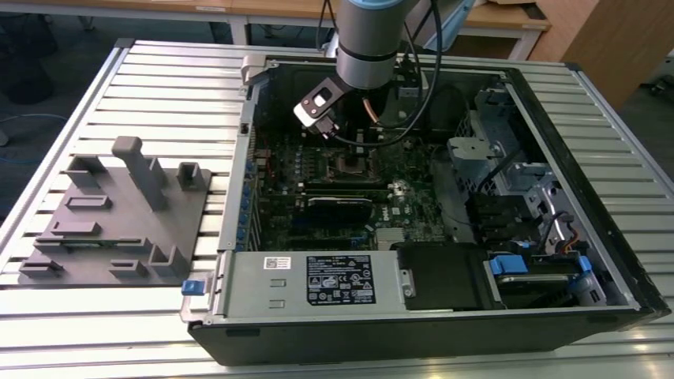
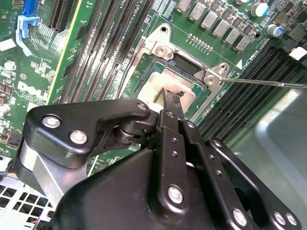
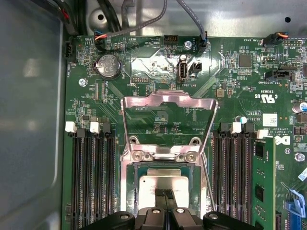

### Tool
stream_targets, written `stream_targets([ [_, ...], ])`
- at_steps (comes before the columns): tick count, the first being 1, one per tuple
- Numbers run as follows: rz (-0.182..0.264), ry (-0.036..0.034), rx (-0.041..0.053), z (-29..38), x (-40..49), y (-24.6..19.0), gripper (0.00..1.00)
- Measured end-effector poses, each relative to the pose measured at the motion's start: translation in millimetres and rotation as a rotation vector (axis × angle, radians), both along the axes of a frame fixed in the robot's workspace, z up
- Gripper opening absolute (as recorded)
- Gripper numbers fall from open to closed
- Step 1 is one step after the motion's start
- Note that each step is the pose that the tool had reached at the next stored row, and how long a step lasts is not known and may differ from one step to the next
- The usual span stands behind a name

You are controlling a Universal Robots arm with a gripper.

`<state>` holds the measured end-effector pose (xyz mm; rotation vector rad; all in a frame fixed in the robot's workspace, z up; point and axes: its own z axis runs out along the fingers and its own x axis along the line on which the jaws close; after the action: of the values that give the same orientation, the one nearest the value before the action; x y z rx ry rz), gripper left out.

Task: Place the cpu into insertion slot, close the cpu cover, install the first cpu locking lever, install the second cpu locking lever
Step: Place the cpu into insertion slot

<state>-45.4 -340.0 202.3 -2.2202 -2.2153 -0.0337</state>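
The cpu [image 3: 160, 183] is a silver-bronze square lying flat in the insertion slot [image 3: 135, 188], also seen in the second wrist view as cpu [image 2: 160, 82]. My gripper [image 3: 165, 193] is shut, its black fingertips [image 2: 173, 97] together and resting on the middle of the chip's top. The cpu cover [image 3: 168, 101], a silvery window frame, is swung open and stands up beyond the socket. One thin wire locking lever [image 2: 268, 84] sticks out sideways, unlatched; another [image 2: 125, 76] runs along the socket's other side. In the exterior view the arm hangs over the insertion slot [image 1: 353, 166] inside the case.
Long black memory slots [image 3: 91, 177] flank the socket on both sides. A coin battery [image 3: 109, 65] and cables sit beyond the cover. In the exterior view a grey fixture block [image 1: 116, 213] lies at the left, the power supply [image 1: 316, 280] in front, drive cages [image 1: 506, 166] at the right.
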Motion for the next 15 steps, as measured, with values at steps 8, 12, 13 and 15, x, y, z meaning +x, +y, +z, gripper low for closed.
stream_targets([
  [8, 0.0, 0.0041, 0.0001, 0.0, 0.0, 0.0, 0.1],
  [12, 0.0, 0.0061, 0.0001, 0.0, 0.0, 0.0, 0.1],
  [13, 0.0, 0.0067, 0.0, 0.0, 0.0, 0.0, 0.1],
  [15, 0.0, 0.0076, 0.0001, 0.0, 0.0, 0.0, 0.1],
])
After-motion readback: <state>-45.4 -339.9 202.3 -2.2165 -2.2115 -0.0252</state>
